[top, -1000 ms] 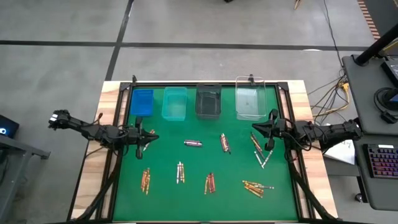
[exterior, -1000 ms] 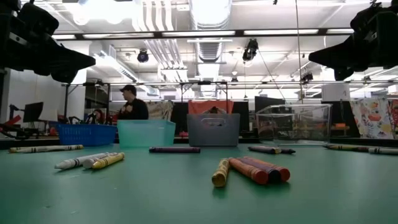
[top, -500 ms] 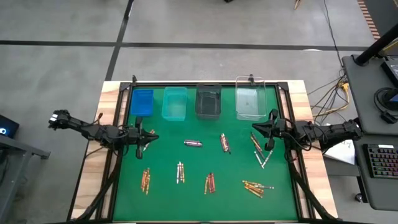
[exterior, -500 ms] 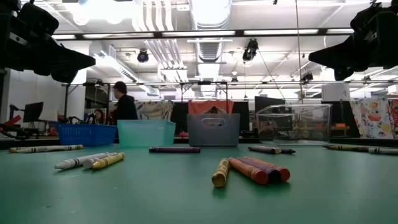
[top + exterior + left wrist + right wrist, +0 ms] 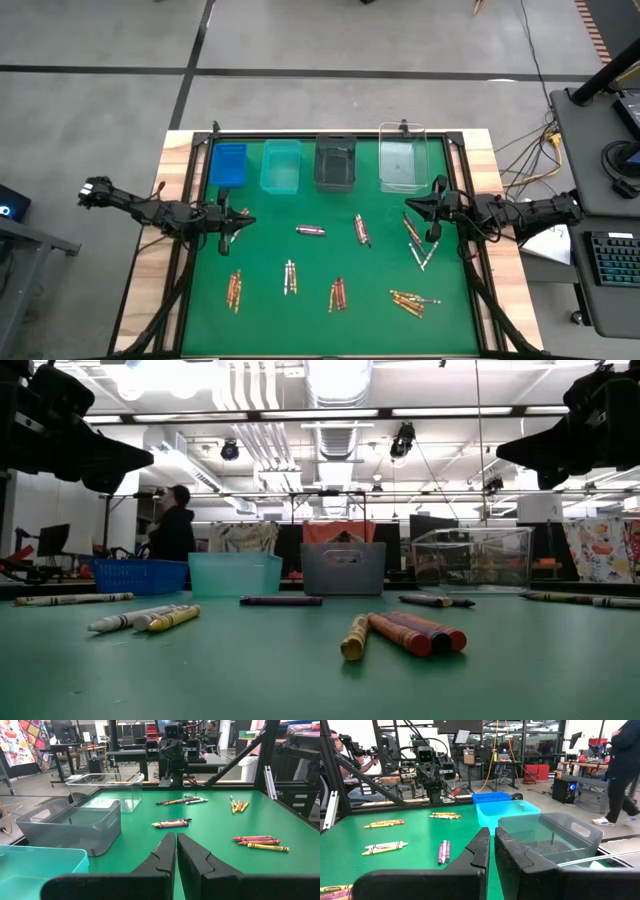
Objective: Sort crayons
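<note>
Crayons lie scattered in small groups on the green mat (image 5: 320,260): a red-orange group (image 5: 235,290), a pale group (image 5: 290,277), another group (image 5: 338,294), a purple one (image 5: 311,230), and more at the right (image 5: 413,300). In the low view a gold, red and purple group (image 5: 405,632) lies nearest. My left gripper (image 5: 242,222) hangs shut above the mat's left side, pointing level toward the right (image 5: 176,840). My right gripper (image 5: 410,208) hangs shut above the right side, pointing level toward the left (image 5: 491,836). Neither touches anything.
Four bins stand in a row along the far edge: blue (image 5: 229,163), teal (image 5: 281,165), dark grey (image 5: 335,163) and clear (image 5: 402,160). A black frame (image 5: 330,134) borders the mat. A person (image 5: 172,535) stands in the room beyond the table.
Both arms and all crayons have kept still. In the low view the person in the room behind has walked toward the left.
</note>
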`<move>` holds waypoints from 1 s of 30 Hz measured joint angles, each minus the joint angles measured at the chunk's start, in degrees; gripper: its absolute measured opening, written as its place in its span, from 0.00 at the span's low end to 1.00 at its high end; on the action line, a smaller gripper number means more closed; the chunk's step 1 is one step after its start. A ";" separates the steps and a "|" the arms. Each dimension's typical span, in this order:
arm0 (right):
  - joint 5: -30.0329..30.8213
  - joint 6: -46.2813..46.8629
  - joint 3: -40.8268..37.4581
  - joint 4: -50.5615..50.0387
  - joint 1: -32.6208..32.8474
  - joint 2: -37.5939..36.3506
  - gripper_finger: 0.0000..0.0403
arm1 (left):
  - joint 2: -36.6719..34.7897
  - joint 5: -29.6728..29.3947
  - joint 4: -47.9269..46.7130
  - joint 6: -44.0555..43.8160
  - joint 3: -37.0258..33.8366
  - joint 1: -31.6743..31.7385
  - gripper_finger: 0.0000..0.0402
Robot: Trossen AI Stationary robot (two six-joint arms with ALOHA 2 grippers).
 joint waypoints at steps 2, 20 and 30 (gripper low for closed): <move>0.00 0.04 0.00 0.01 0.00 0.00 0.04 | 0.02 -0.02 0.61 -0.02 0.00 0.01 0.00; 3.07 29.17 5.45 9.44 -1.43 8.33 0.04 | 8.30 -2.71 41.65 -3.01 0.02 0.07 0.00; 3.08 44.57 25.46 -24.42 -1.66 22.49 0.04 | 22.80 -2.64 48.22 -17.09 0.02 0.07 0.00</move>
